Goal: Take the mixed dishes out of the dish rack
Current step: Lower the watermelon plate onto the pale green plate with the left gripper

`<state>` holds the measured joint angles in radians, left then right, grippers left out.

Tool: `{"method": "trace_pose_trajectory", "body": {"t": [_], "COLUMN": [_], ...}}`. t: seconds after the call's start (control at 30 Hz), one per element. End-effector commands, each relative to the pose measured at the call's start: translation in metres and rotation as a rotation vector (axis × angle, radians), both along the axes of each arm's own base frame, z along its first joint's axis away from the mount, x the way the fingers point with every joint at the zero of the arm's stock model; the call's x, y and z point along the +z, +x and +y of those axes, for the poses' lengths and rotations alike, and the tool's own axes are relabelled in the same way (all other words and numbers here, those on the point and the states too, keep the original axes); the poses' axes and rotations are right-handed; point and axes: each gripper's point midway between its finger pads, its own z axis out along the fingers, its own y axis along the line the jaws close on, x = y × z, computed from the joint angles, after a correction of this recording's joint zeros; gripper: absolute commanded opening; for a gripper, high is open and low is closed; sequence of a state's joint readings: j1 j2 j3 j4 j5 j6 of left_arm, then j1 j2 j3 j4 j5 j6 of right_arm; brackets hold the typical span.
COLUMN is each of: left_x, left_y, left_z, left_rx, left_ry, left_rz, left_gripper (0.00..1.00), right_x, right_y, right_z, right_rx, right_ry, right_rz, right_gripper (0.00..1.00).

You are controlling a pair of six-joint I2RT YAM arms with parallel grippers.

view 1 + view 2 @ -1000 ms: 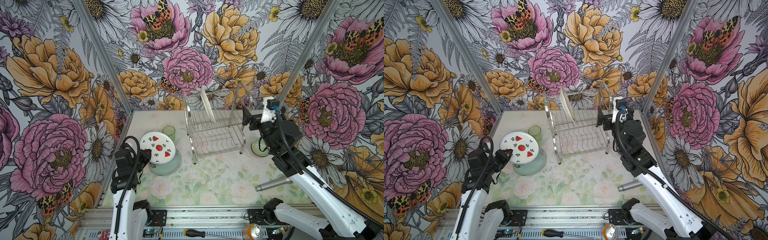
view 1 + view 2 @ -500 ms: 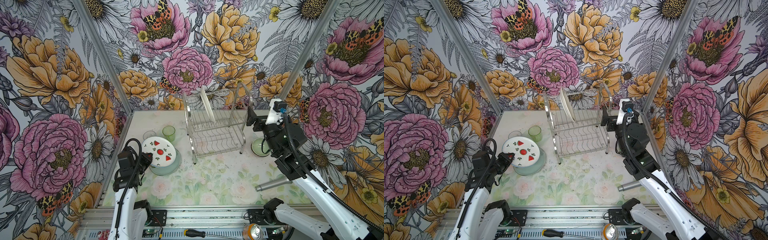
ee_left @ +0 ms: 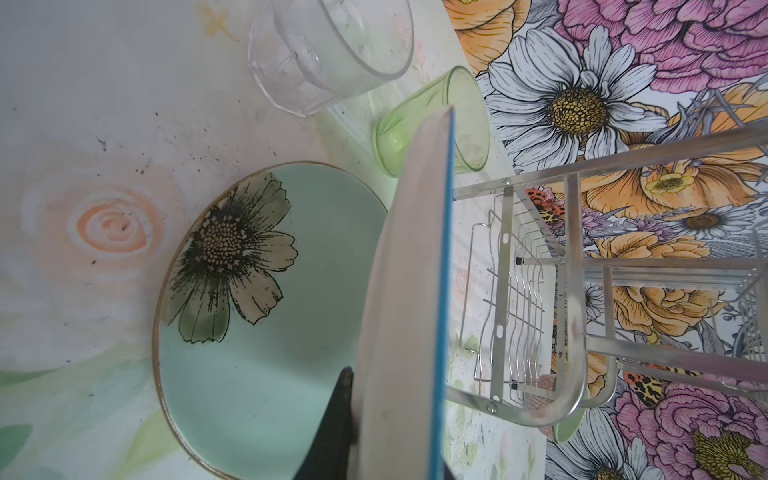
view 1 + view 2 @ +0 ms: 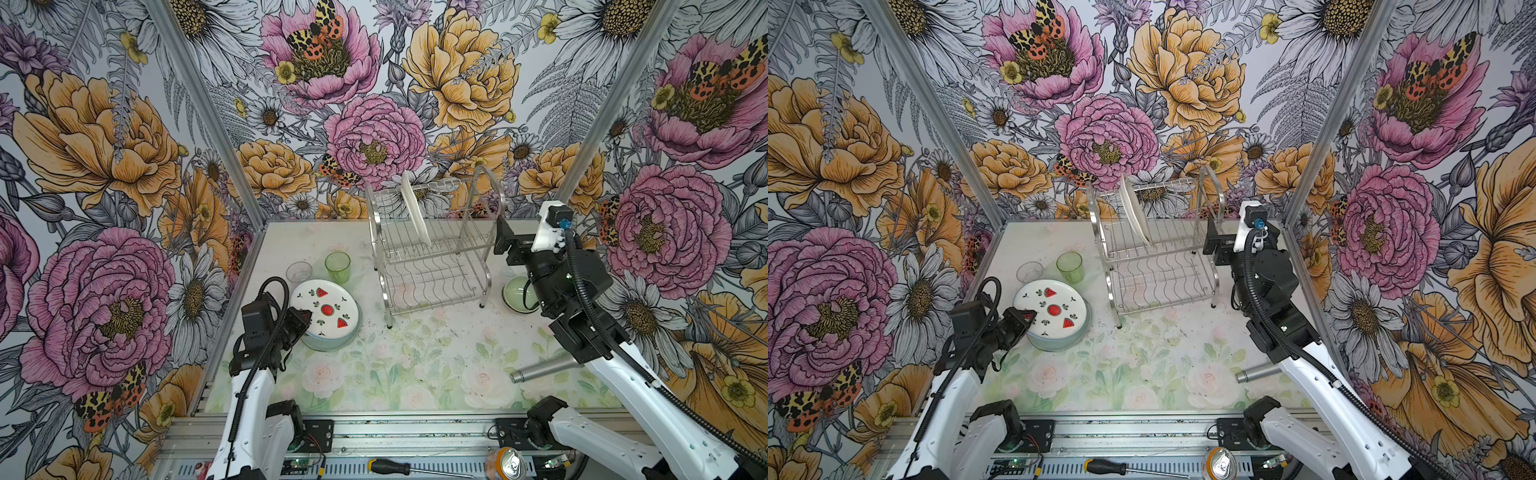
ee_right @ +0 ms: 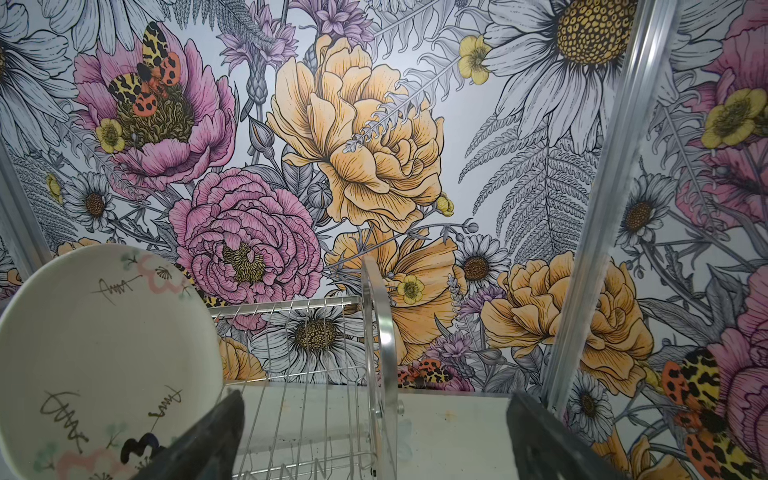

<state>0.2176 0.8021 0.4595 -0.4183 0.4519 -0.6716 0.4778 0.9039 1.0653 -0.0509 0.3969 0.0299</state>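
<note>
I can find no word, brand or number to read anywhere here. The cream plate (image 5: 104, 353) standing in the dish rack (image 5: 379, 332) carries black scrawls like handwriting and one dark blue squiggle near its rim, yet none of them forms a letter or figure I can make out. The fruit-print plate (image 4: 326, 309) shows only watermelon pictures, and the drink can (image 4: 504, 463) by the front rail is too blurred for any print.

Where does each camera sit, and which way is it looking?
Both top views: overhead in front, looking down on the dish rack; both arms show.
Left wrist: left arm, looking along the fruit-print plate; one left gripper finger shows.
Right wrist: right arm, facing the back wall; open right gripper shows.
Shared: every view shows the rack.
</note>
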Motion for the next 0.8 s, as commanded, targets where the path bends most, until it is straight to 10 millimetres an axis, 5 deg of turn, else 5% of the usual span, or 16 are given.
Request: {"method": "trace_pose_trajectory", "body": {"t": [0.0, 0.47, 0.63, 0.77], "left_x": [0.029, -0.003, -0.018, -0.022], "left_y": [0.012, 0.016, 0.017, 0.014], "left_z": [-0.012, -0.009, -0.01, -0.008], "left_rx": [-0.084, -0.089, -0.094, -0.088], "left_ry": [-0.004, 0.003, -0.006, 0.009], "left_rz": [-0.114, 0.045, 0.101, 0.126], "left_gripper": [0.0, 0.0, 0.07, 0.27], "right_x": [0.007, 0.009, 0.008, 0.01], "right_y": [-0.004, -0.006, -0.004, -0.005], "right_z": [-0.008, -0.01, -0.007, -0.009], "right_rx": [-0.027, -0.035, -0.026, -0.031], "right_ry": [0.006, 0.004, 0.002, 0.004], "right_rz": [-0.027, -0.034, -0.032, -0.035], "right_gripper": [1.0, 0.99, 1.0, 1.0]}}
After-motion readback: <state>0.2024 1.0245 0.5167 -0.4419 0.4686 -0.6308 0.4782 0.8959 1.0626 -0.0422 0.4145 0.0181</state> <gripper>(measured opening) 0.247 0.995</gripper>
